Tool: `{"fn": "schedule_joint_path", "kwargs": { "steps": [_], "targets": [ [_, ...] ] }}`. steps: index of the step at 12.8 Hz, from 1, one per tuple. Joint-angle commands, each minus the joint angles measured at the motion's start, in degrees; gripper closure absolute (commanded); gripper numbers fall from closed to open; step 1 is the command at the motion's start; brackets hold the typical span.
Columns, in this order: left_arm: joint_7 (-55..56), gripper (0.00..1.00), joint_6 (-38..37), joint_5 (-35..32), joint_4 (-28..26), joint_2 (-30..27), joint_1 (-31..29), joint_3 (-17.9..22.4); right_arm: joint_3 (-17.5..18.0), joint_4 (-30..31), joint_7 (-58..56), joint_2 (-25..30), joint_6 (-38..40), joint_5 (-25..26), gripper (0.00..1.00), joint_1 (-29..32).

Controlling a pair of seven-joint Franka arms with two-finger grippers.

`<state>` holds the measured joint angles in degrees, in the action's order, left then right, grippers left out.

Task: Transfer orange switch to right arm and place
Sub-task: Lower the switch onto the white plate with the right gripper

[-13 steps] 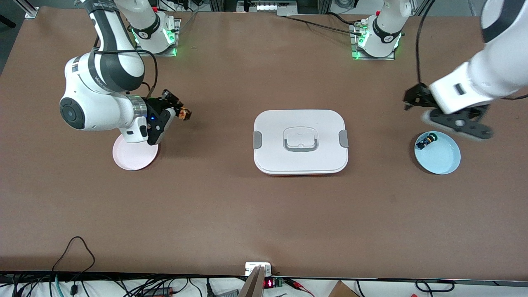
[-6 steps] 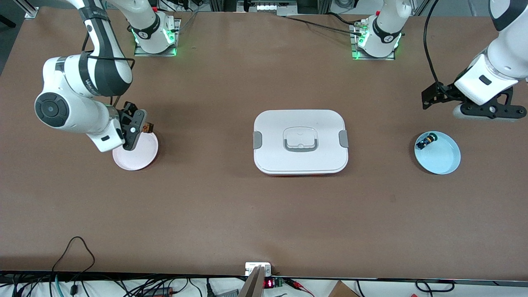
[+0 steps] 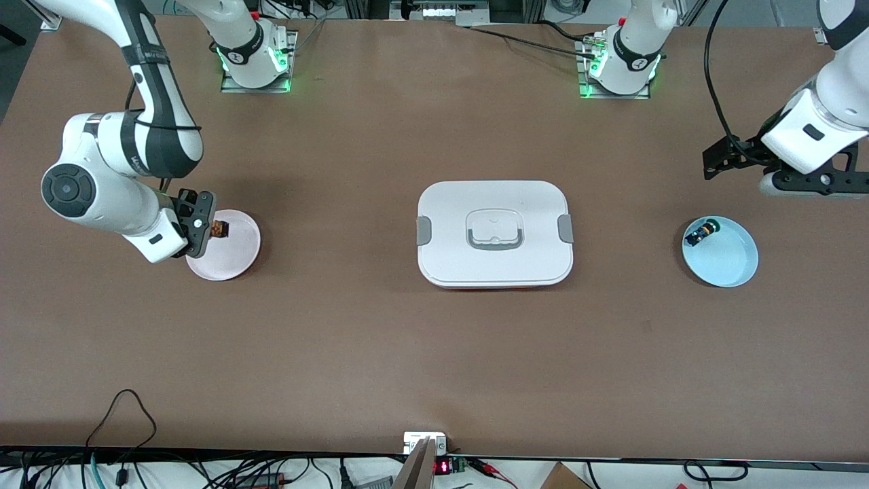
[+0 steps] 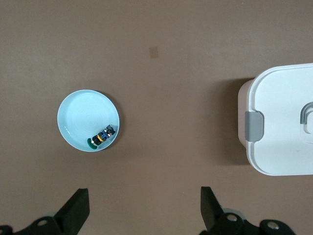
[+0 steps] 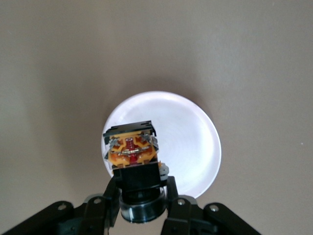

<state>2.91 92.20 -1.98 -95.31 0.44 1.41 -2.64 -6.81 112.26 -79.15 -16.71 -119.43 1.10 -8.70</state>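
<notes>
Lettering shows only on the robots: a black band on the white jointed right arm (image 3: 160, 139) carries small white print, too fine to read. The round base collars of both arms bear a small dark emblem (no letters can be made out). A red-lit display (image 3: 442, 466) at the desk's (image 3: 380, 353) near edge shows unreadable digits.

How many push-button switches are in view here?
2. The orange switch is held in the right gripper over the pink plate. The green-capped switch lies in the blue plate toward the left arm's end.
</notes>
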Motion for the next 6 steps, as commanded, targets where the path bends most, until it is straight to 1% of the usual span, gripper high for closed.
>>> {"fn": "schedule_joint_path", "kwargs": {
  "steps": [1,3,6],
  "targets": [
    [0.2,0.0,-1.5,0.8,3.6,2.3,-0.4,0.0,0.7,3.4,-2.8,-0.5,-4.4,0.9,0.76,1.9],
    [0.4,0.0,-3.5,0.8,3.7,1.9,-0.4,-0.1,0.7,4.1,-2.8,-2.0,-6.4,1.0,0.76,2.5],
    [0.4,0.0,-3.8,0.8,3.7,1.8,-0.4,0.0,0.7,4.3,-5.0,-4.6,-10.0,1.2,0.76,3.7]
  ]
}}
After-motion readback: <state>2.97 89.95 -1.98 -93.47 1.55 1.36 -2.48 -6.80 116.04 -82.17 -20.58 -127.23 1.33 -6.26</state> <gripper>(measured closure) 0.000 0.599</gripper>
